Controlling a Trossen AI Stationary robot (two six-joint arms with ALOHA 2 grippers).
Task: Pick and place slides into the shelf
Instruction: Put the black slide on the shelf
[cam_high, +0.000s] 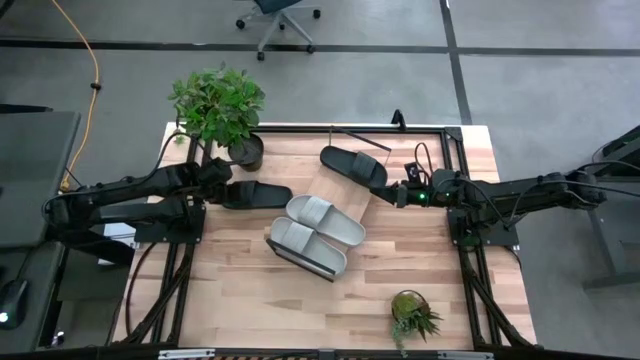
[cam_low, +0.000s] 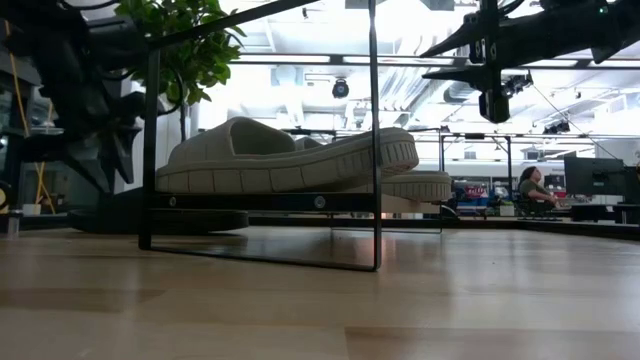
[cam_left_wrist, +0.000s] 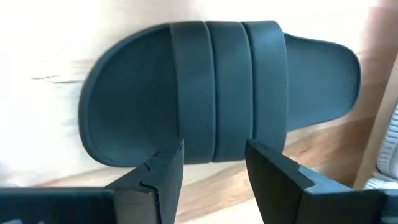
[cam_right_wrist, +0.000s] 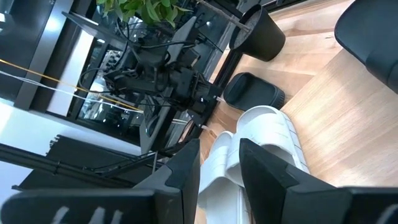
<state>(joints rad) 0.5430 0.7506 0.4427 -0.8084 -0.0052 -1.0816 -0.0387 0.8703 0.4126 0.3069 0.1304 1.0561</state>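
The left gripper (cam_high: 222, 190) is a little above the black slide (cam_high: 256, 194) on the left side of the surface (cam_high: 250, 300), just in front of the potted plant (cam_high: 220, 105). From its wrist camera the fingers (cam_left_wrist: 163, 180) stand apart on either side of the strap's near edge, open and not pinching it; the black slide (cam_left_wrist: 217, 99) lies flat on the wood, strap up, and nothing is held.

Over on the shelf (cam_high: 340, 185), which runs at a slant through the middle of the surface, two pale slides (cam_high: 318, 232) sit side by side at its near end, and the second black slide (cam_high: 353, 165) lies at its far end. The low camera shows the pale slides (cam_low: 290, 160) stacked in view behind the shelf's thin dark wire frame (cam_low: 372, 140), resting on the board.

The right gripper (cam_high: 398, 196) hangs above the surface just beyond the far black slide, close beside it. Its fingers (cam_right_wrist: 183, 174) show a modest gap between them with nothing in it, as far as I can make out from that angle; it grips nothing.

A small spiky plant (cam_high: 412, 315) stands near the front right corner, well apart from everything else.
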